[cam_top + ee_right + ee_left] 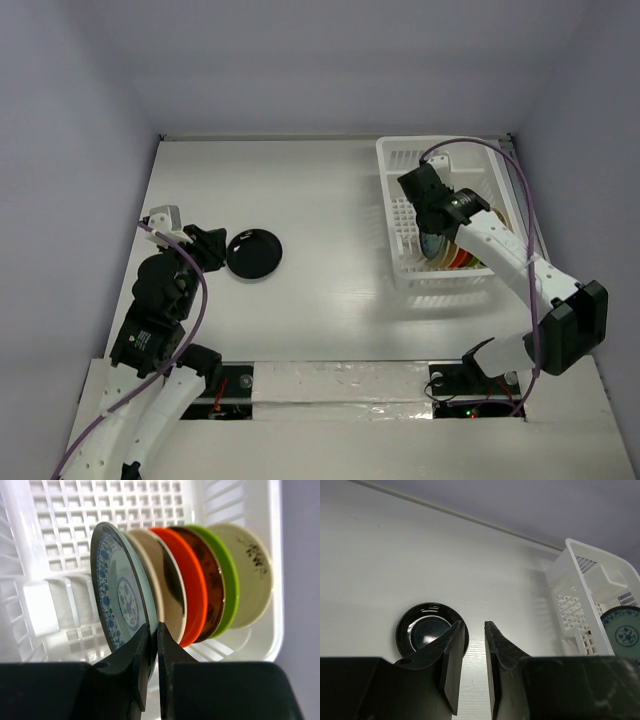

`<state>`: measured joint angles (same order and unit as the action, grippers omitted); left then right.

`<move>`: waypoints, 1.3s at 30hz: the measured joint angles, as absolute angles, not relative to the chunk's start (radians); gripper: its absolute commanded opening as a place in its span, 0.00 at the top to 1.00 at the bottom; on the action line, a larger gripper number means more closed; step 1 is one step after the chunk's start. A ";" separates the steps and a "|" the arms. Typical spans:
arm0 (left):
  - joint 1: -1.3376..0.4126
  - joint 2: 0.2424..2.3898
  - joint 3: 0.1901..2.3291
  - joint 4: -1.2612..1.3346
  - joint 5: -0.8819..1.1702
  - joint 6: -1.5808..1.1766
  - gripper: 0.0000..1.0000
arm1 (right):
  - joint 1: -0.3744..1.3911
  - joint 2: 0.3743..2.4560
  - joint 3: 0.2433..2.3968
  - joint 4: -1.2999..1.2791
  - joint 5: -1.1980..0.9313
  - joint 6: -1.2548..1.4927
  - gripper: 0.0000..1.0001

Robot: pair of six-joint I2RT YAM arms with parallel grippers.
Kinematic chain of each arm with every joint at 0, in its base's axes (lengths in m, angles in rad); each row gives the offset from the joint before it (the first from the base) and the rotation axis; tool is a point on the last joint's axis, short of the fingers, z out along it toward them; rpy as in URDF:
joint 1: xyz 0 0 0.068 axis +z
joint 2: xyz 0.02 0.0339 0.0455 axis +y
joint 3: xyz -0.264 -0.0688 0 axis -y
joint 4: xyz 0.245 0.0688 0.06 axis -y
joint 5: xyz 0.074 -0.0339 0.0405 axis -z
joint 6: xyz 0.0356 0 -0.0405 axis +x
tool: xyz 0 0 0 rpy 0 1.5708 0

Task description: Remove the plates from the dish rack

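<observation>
The white dish rack (395, 190) stands at the right; it also shows in the left wrist view (570, 587) and the right wrist view (50, 540). Several plates stand on edge in it: a blue-patterned plate (120, 600), a beige one (167, 590), an orange one (192, 592), a brown one (212, 587), a green one (227, 580) and a cream one (250, 575). My right gripper (153, 630) is shut on the blue-patterned plate's rim, inside the rack (432, 215). A black plate (254, 254) lies flat on the table. My left gripper (475, 630) is open and empty just beside it.
The table (320, 200) is white, with walls at the back and both sides. A foil-taped strip (340, 385) runs along the near edge between the arm bases.
</observation>
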<state>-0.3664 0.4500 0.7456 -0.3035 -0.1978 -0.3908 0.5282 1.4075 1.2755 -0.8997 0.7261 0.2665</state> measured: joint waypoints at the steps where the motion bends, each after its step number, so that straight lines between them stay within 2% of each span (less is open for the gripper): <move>1: -0.366 0.449 0.746 -0.303 -0.197 -0.390 0.80 | 0.535 1.407 1.293 -0.907 0.740 0.264 1.00; 13: -0.366 0.447 0.746 -0.303 -0.195 -0.391 0.75 | 0.648 1.312 1.477 -0.916 0.824 0.285 1.00; 19: -0.358 0.447 0.746 -0.303 -0.195 -0.391 0.70 | 0.769 1.265 1.485 -0.681 0.665 0.310 1.00; 22: -0.353 0.447 0.746 -0.303 -0.196 -0.391 0.69 | 0.802 1.370 1.481 -0.496 0.514 0.356 1.00; 25: -0.351 0.445 0.746 -0.303 -0.199 -0.392 0.69 | 0.832 1.561 1.488 -0.327 0.371 0.414 1.00; 32: -0.351 0.443 0.746 -0.303 -0.199 -0.391 0.69 | 0.912 1.975 1.596 -0.215 0.180 0.554 1.00; 37: -0.351 0.443 0.746 -0.303 -0.199 -0.391 0.69 | 0.916 2.075 1.641 -0.173 0.126 0.636 1.00; 39: -0.351 0.443 0.746 -0.303 -0.199 -0.391 0.69 | 0.915 2.096 1.642 -0.144 0.104 0.667 0.97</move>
